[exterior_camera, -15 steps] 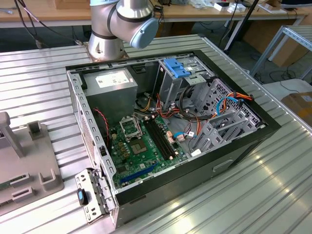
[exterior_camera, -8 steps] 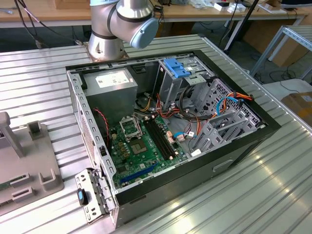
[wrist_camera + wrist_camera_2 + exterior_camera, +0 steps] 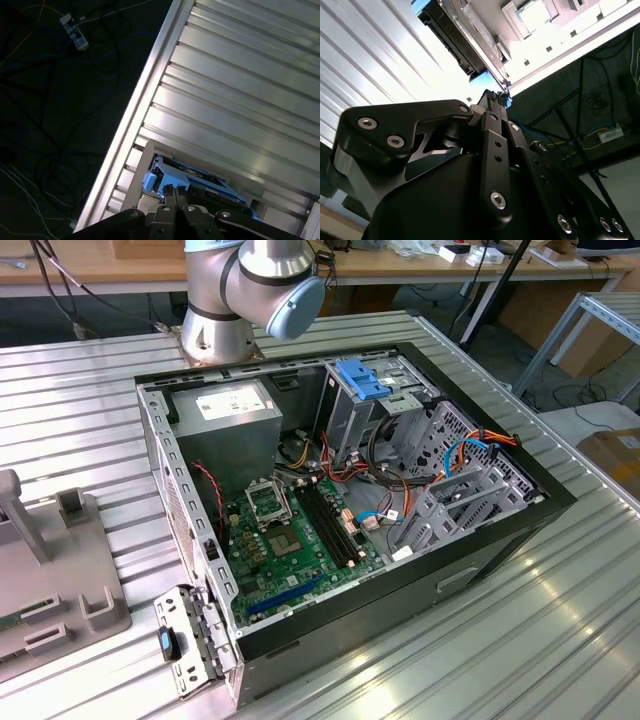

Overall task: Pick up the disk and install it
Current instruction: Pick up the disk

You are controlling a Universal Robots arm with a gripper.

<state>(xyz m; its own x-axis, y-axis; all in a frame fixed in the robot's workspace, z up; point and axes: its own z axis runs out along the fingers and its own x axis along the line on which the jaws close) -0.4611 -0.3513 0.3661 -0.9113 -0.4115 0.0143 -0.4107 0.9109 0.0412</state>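
Note:
The disk [image 3: 192, 181] lies flat in a pale holder [image 3: 145, 165] on the ribbed metal table, near the table's edge; its blue side rail [image 3: 152, 181] shows in the first wrist view. In the second wrist view the disk [image 3: 451, 31] appears edge-on, dark with blue ends. My gripper [image 3: 174, 192] has its black fingertips [image 3: 493, 97] drawn together with no gap showing. Whether they touch the disk I cannot tell. The open computer case [image 3: 150, 430] stands in the exterior view, with a metal drive cage [image 3: 345, 415] topped by a blue latch [image 3: 362, 378].
The arm's base [image 3: 215, 335] stands behind the case. A grey power-supply box [image 3: 230, 412], motherboard [image 3: 290, 540] and loose cables [image 3: 470, 455] sit inside it. A grey fixture [image 3: 55, 570] lies on the exterior view's left. Beyond the table edge [image 3: 132, 110] is dark floor with cables [image 3: 75, 35].

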